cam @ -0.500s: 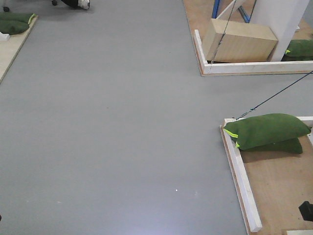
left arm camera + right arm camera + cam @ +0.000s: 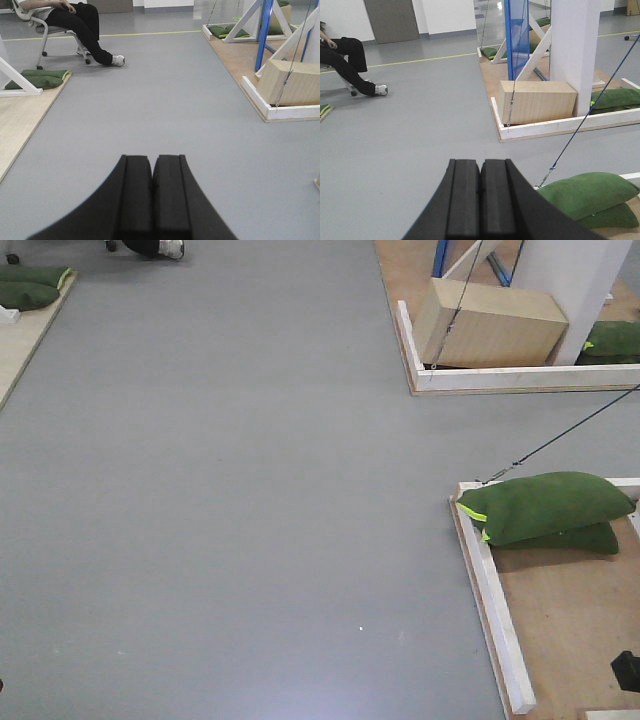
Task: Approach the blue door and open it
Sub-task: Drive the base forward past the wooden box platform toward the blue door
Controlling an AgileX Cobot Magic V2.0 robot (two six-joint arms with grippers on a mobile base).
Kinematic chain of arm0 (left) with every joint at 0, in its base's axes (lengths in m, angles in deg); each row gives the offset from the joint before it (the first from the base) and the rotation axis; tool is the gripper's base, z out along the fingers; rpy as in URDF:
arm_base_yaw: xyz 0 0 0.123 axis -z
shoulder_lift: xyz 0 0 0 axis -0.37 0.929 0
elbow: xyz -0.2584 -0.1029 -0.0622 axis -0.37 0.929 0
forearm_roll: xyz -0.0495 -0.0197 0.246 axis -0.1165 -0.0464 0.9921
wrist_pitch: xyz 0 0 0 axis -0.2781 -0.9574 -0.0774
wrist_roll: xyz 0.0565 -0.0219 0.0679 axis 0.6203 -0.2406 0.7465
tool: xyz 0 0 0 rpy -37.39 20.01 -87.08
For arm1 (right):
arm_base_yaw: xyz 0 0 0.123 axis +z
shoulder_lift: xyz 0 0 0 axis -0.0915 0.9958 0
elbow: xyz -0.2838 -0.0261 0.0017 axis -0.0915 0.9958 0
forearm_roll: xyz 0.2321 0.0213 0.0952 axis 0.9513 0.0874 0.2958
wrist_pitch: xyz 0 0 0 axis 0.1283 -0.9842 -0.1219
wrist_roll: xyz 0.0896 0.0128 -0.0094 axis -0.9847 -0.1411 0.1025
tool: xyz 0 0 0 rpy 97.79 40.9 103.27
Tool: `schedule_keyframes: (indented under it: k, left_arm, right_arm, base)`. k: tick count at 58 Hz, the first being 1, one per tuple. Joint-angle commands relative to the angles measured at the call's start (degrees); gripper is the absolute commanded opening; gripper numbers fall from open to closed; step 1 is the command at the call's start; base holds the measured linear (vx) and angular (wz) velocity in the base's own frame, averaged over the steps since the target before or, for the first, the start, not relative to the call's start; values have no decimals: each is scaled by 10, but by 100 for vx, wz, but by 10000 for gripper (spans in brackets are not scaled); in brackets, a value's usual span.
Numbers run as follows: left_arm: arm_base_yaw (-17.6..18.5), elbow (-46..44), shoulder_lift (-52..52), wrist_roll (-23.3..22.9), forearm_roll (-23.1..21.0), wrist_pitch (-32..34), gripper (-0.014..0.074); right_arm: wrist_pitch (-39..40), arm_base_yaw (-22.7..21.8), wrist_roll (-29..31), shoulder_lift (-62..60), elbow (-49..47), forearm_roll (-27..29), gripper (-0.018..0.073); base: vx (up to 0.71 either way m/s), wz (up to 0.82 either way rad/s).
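Note:
The blue door [image 2: 516, 27] stands far ahead on the right in the right wrist view, as a tall bright blue panel seen at a slant behind a white pillar [image 2: 574, 50]. Its handle does not show. In the left wrist view only its blue edge [image 2: 263, 31] appears, at the far right. My left gripper [image 2: 152, 161] is shut with nothing in it, above grey floor. My right gripper [image 2: 480, 165] is also shut and empty, low over the floor. Only the tips of the grippers appear in the front view.
A wooden box [image 2: 490, 322] sits inside a white-framed platform [image 2: 500, 380] ahead right. Green sandbags [image 2: 545, 508] lie on a nearer platform at right, with a taut cord [image 2: 560, 435] above. A seated person [image 2: 75, 20] is far left. Grey floor [image 2: 220, 490] stretches ahead.

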Motion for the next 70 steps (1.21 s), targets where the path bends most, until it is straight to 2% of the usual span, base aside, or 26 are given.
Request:
schedule_keyframes:
  k: [1, 15, 25, 70]
  left_arm:
    - [1, -16, -9, -4, -1, 50, 73]
    - [1, -15, -10, -4, -1, 48, 73]
    - [1, -15, -10, -4, -1, 48, 73]
    - [1, -15, -9, -4, -1, 48, 73]
  right_arm:
    - [47, 0, 3, -8, 1, -3, 1]
    - [47, 1, 3, -10, 1, -3, 1]
    - [38, 28, 3, -9, 1, -3, 1]
    - [37, 30, 3, -10, 1, -3, 1]
  base:
    - [0, 0]
    - [0, 0]
    - [4, 3]
    - [15, -5]
